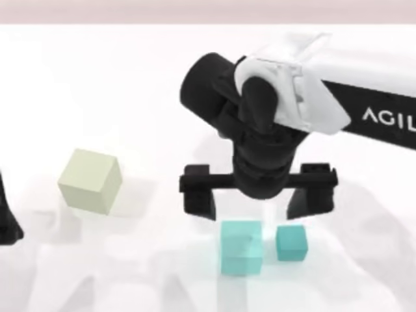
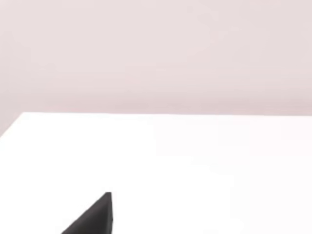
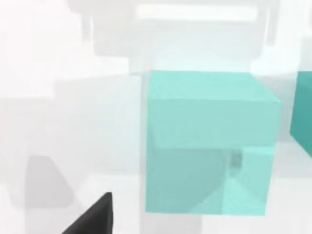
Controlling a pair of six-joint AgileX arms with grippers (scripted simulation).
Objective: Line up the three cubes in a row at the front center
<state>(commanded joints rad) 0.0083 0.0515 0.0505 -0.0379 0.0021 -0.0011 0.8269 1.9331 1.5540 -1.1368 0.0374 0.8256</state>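
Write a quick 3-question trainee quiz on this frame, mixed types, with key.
1. True or false: the large beige-green cube touches the light cyan cube.
2. Which cube lies nearest the light cyan one? A) the beige-green cube B) the small teal cube C) none nearby
3. Fill in: the right gripper hangs with its fingers spread above the ____ cube.

Key:
1. False. It sits apart, toward the table's left.
2. B. It sits just right of it, with a narrow gap.
3. Light cyan. The left gripper is parked at the left edge.
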